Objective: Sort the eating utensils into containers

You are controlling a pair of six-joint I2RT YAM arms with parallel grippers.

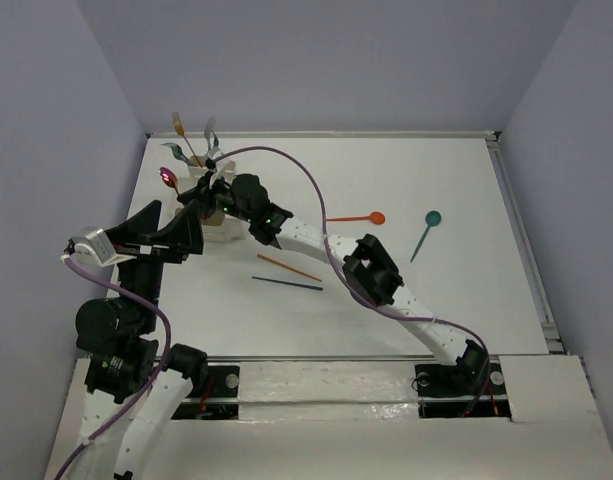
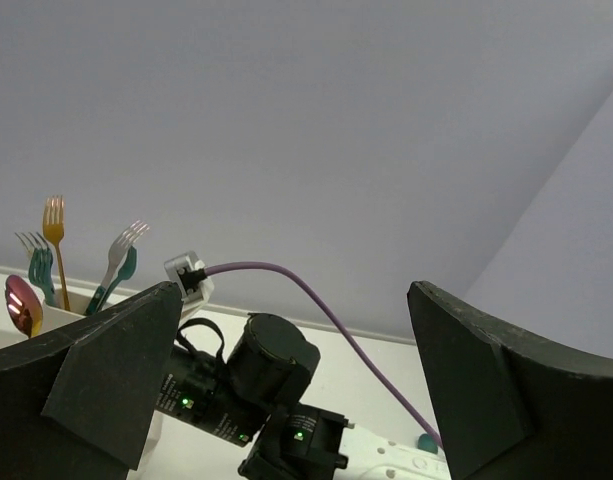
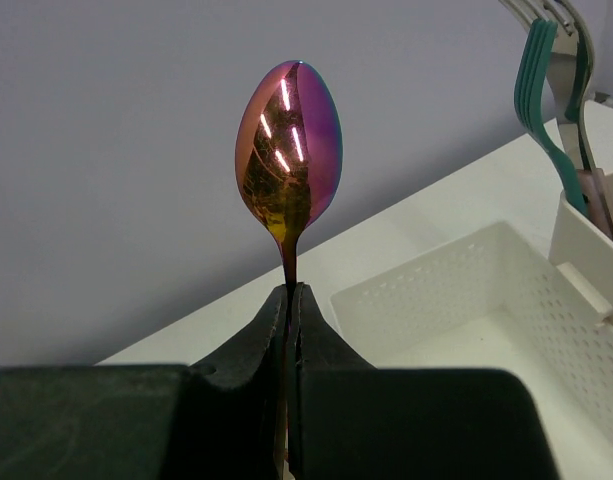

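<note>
Overhead: my right pincer (image 1: 198,195) is at the bins (image 1: 223,232) in the counter's (image 1: 436,300) far-left corner. Left wrist — left pincer (image 2: 291,300) spread wide. Right wrist — pincer pinching an iridescent spoon (image 3: 288,150) by its handle, bowl up, just beside the perforated bin (image 3: 466,270)

Even, soft light w/ faint shadows; glare streaks on spoon (image 3: 286,160); imgs sharp.
</note>
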